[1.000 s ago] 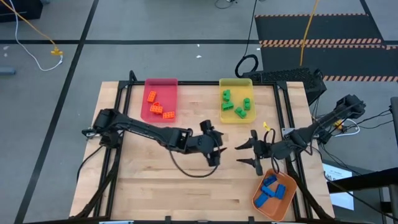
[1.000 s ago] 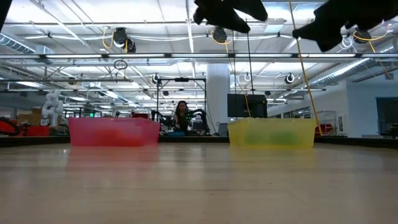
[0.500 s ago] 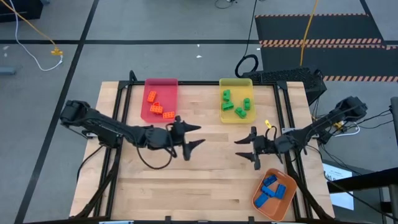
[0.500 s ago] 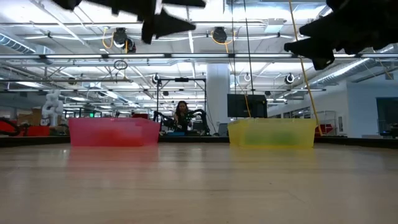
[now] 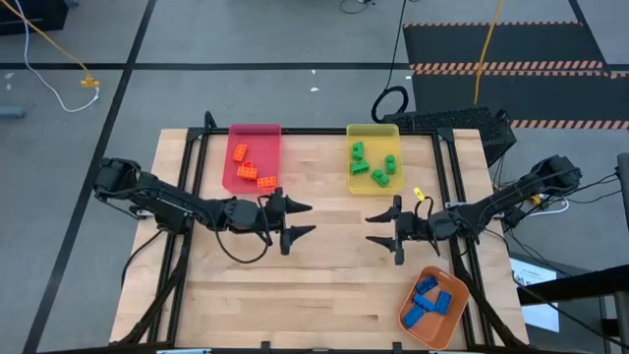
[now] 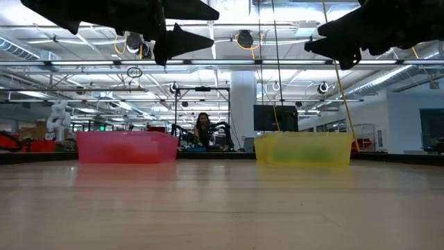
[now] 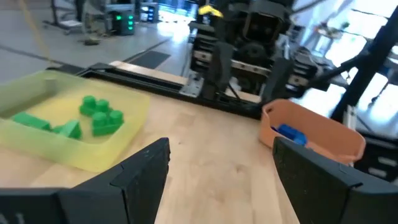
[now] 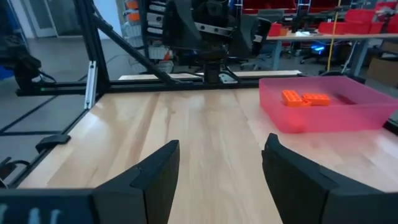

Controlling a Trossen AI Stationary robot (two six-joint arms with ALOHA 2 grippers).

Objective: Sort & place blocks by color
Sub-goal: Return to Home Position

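Note:
Orange blocks (image 5: 247, 165) lie in the pink tray (image 5: 269, 135) at the table's far side. Green blocks (image 5: 373, 165) sit in the yellow tray (image 5: 373, 131) beside it. Blue blocks (image 5: 428, 298) fill the orange tray (image 5: 413, 318) near the right near corner. My left gripper (image 5: 301, 219) hovers open above the table's middle, left of centre, holding nothing. My right gripper (image 5: 376, 229) hovers open right of centre, also holding nothing. The two grippers face each other. In the left wrist view the green blocks (image 7: 99, 113) and a blue block (image 7: 291, 132) show.
Bare wood lies between the trays and across the table's near half (image 5: 295, 295). A black frame rail (image 5: 314, 132) runs along the far edge. In the low view a person (image 6: 202, 129) sits in the room far beyond the table.
My left gripper has drawn back from the table's middle toward its left edge, and the arm has folded back with it. My right gripper has moved a little toward the far edge and left. Both have stayed open. No block has moved.

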